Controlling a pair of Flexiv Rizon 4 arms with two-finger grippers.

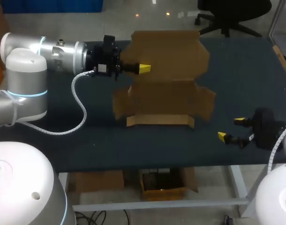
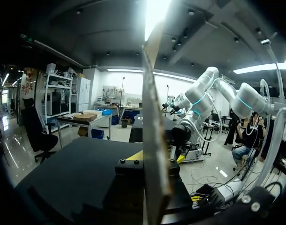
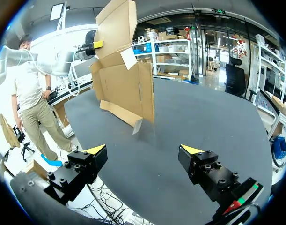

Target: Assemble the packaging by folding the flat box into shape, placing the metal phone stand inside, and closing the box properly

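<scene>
cardboard box point(image 1: 166, 98), half folded, upright on table point(image 1: 86, 145); left gripper point(image 1: 143, 68) pinching box's upper panel; right gripper point(image 1: 230, 128) spread wide, well apart from box.

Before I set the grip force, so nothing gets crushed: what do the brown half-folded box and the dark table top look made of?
The brown half-folded box looks like plain matte cardboard: thin raw edge, creased flaps. The dark table top is probably a matte mat or cloth covering: no glare.
</scene>
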